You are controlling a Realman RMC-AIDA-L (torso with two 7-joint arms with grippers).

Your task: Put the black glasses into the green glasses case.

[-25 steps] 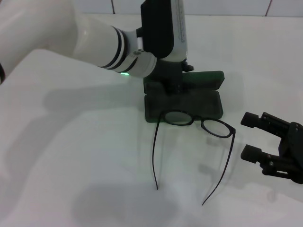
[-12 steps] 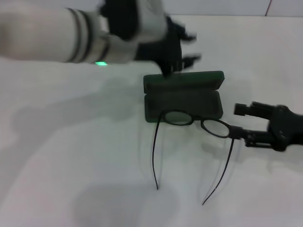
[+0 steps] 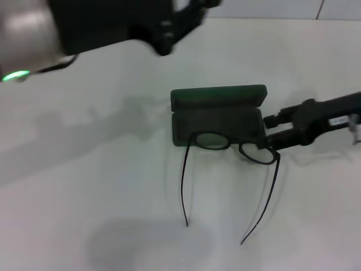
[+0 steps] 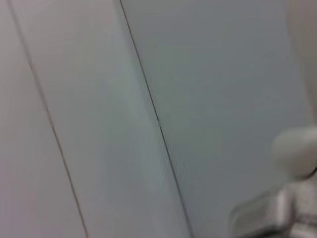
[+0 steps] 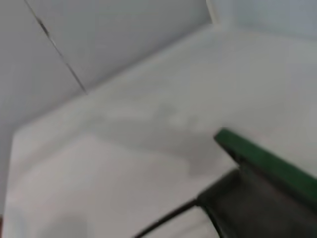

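Note:
The green glasses case (image 3: 219, 97) lies open in the middle of the table, lid raised at the back, dark base (image 3: 217, 121) in front. It also shows in the right wrist view (image 5: 262, 159). The black glasses (image 3: 256, 153) lie unfolded, one lens resting on the base's front edge and the temple arms pointing toward me. A piece of their frame shows in the right wrist view (image 5: 168, 218). My right gripper (image 3: 269, 131) is open at the case's right end, one finger beside the base and the other at the glasses' right corner. My left gripper (image 3: 183, 20) is raised, blurred, above and behind the case.
The white table (image 3: 84, 186) stretches all round the case. A tiled wall (image 4: 148, 109) fills the left wrist view and runs along the table's far edge.
My left arm has lifted off the case and swung up and to the left. My right gripper has moved left, from beside the glasses to their right corner.

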